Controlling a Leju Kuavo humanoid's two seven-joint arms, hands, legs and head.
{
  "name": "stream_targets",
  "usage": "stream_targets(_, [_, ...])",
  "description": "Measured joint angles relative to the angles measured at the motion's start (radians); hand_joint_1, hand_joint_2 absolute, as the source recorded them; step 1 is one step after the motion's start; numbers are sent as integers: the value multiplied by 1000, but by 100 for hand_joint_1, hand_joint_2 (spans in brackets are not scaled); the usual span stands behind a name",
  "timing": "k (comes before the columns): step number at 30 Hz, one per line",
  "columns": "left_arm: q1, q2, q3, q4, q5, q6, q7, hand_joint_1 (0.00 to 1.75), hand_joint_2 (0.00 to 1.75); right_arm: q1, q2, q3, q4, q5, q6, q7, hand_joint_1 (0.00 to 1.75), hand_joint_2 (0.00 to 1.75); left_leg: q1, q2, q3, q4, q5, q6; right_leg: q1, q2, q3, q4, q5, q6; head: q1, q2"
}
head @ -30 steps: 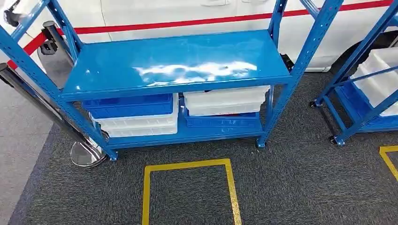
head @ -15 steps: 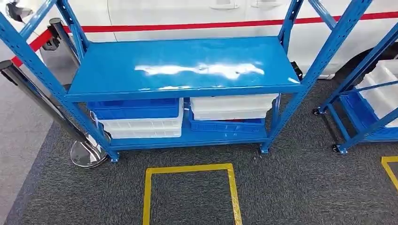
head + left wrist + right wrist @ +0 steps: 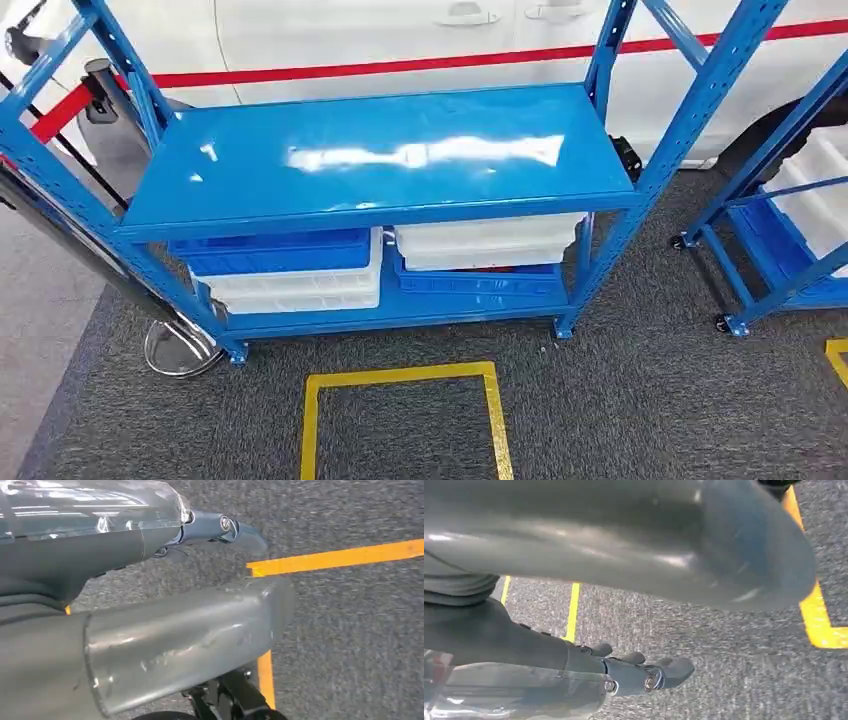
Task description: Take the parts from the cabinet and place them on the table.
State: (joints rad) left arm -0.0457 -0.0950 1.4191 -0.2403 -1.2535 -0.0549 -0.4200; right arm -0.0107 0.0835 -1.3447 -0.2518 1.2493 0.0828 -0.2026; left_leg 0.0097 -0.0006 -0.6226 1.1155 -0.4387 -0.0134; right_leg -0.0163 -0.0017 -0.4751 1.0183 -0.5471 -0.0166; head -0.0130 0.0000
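A blue metal cabinet rack (image 3: 380, 150) stands in front of me with a bare, glossy top shelf. Its lower shelf holds a blue bin (image 3: 270, 250) stacked on a white bin (image 3: 300, 285) at the left. At the right a white bin (image 3: 485, 240) sits on a blue bin (image 3: 480, 282). What the bins contain is hidden. My left hand (image 3: 115, 550) hangs over the carpet, its fingers (image 3: 220, 527) straight and apart from the thumb (image 3: 190, 635), holding nothing. My right hand (image 3: 524, 645) hangs the same way, its fingers (image 3: 649, 672) extended.
A yellow taped square (image 3: 400, 376) marks the grey carpet just before the rack. A second blue rack (image 3: 790, 260) with white bins stands at the right. A stanchion with a chrome base (image 3: 180, 350) leans at the left. A white vehicle stands behind the stanchion's red belt.
The camera has moved, so the whole picture shifted and the rack sits a little lower in it. Nothing on the shelves has moved.
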Motion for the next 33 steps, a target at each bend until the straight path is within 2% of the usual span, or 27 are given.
stream_targets(1, [3,0,0,0,0,0,1,0,0,4,0,-2,0,0,0,0,0,0,-2,1,15,-40,10,7,0,0,7,-2,-8,4,1,0])
stream_targets(2, [2,0,0,0,0,0,2,0,0,-1,0,-3,0,0,0,0,0,0,-11,1,23,-57,-2,13,5,3,8,1,-14,14,2,0])
stream_targets(4, [0,0,0,0,0,2,4,0,0,-2,0,-5,0,0,0,0,0,0,-14,0,27,-72,-19,27,3,0,18,-6,-13,26,2,0])
stream_targets(6, [1,0,0,0,0,2,4,0,0,-5,0,-5,0,1,0,0,0,0,-6,-5,54,-93,-19,42,3,-1,21,4,-11,38,2,0])
stream_targets(7, [3,-1,0,0,0,2,4,0,0,-4,0,-5,0,1,0,0,0,0,-6,-3,69,-101,-22,49,1,0,15,36,-16,40,3,0])
stream_targets(8, [3,-1,0,0,0,2,4,0,0,-5,0,-5,0,2,0,0,0,0,-7,-3,77,-105,-25,53,0,1,-18,93,-32,40,5,0])
stream_targets(10, [0,-2,0,0,0,3,5,0,0,-5,-1,-5,0,2,-1,0,0,0,-9,-3,84,-105,-33,61,2,1,-121,238,-94,45,5,0])
stream_targets(11, [0,-2,0,0,0,5,6,0,0,-4,-2,-5,0,2,-2,0,0,0,-10,-4,89,-105,-37,62,2,1,-163,284,-116,47,3,0])
stream_targets(12, [1,-2,0,0,0,6,8,0,0,-3,-3,-6,0,4,-3,0,0,0,-11,-6,96,-105,-44,61,2,1,-187,290,-107,46,4,0])
stream_targets(13, [2,-2,0,0,0,10,11,0,0,-2,-3,-6,0,5,-3,0,0,0,-12,-7,105,-105,-50,60,3,1,-189,259,-69,44,4,0])
stream_targets(14, [2,-2,0,0,0,13,12,0,0,-2,-3,-6,0,6,-3,0,0,0,-12,-8,116,-105,-57,58,4,1,-174,198,-11,40,4,0])
stream_targets(15, [2,-3,0,0,0,15,13,0,0,-1,-3,-6,0,8,-3,0,0,0,-14,-8,129,-105,-66,55,5,1,-146,106,64,34,5,0])
stream_targets(16, [3,-6,0,0,0,17,16,0,0,0,-5,-6,0,9,-3,0,0,0,-13,-7,130,-106,-74,51,12,1,-128,31,112,22,5,0])
stream_targets(17, [2,-10,0,0,0,19,17,0,0,-1,-8,-6,0,10,-5,2,0,0,-17,-8,137,-100,-78,46,17,1,-135,34,71,17,0,0])
stream_targets(18, [-1,-10,0,0,0,19,19,0,0,-3,-7,-6,0,11,-5,2,0,0,-16,-10,126,-101,-82,38,20,3,-136,30,59,12,2,0])
stream_targets(19, [-2,-10,0,0,0,21,20,0,0,-2,-7,-6,0,11,-7,3,0,0,-16,-9,129,-105,-87,30,20,2,-134,22,88,4,2,0])
stream_targets(20, [0,-10,0,0,0,21,20,0,0,3,-8,-6,0,11,-8,3,0,0,-17,-9,138,-90,-78,25,18,4,-130,16,89,1,0,0])
stream_targets(22, [0,-10,0,0,0,22,21,0,0,3,-8,-6,0,12,-8,4,0,0,-14,-7,143,-75,-100,15,9,2,-108,6,91,-9,2,0])
stream_targets(23, [-3,-13,0,1,-1,22,21,0,0,3,-8,-6,0,12,-8,4,0,0,-13,-6,128,-40,-127,11,8,2,-104,4,88,-13,-3,0])
stream_targets(25, [-6,-13,0,1,-1,23,21,0,0,0,-8,-6,0,13,-8,6,0,0,-5,-6,54,98,-207,-3,9,2,-103,5,84,-17,-3,0])
stream_targets(26, [-6,-13,0,1,-1,23,22,0,0,-1,-8,-6,0,13,-8,6,0,0,-3,-6,15,166,-235,-9,9,2,-103,5,82,-17,-3,0])
stream_targets(27, [-4,-13,0,1,-1,23,23,0,0,-1,-8,-7,0,13,-9,6,0,0,-1,-6,-8,195,-234,-13,9,2,-101,6,80,-16,-3,0])
stream_targets(28, [-2,-13,0,1,-1,24,25,0,0,0,-8,-7,0,13,-9,7,0,0,2,-5,-5,171,-204,-14,8,2,-96,6,77,-14,-3,0])
stream_targets(29, [-1,-13,0,1,-2,27,29,0,0,0,-8,-7,0,13,-9,10,0,0,4,-5,18,105,-155,-11,8,2,-91,7,74,-13,-3,0])
stream_targets(30, [-1,-13,0,1,-3,32,31,0,0,0,-8,-8,0,14,-9,12,0,0,4,-5,53,17,-98,-11,7,2,-84,7,70,-10,-3,0])
stream_targets(31, [-1,-13,0,1,-3,38,31,0,0,0,-8,-8,0,14,-9,12,0,0,4,-4,86,-71,-44,-6,7,2,-80,7,67,-7,-3,0])
stream_targets(33, [-4,-13,0,1,-10,49,31,0,0,-2,-8,-10,0,14,-10,14,0,0,-6,-1,80,-92,-84,6,8,2,-85,7,69,3,-3,0])
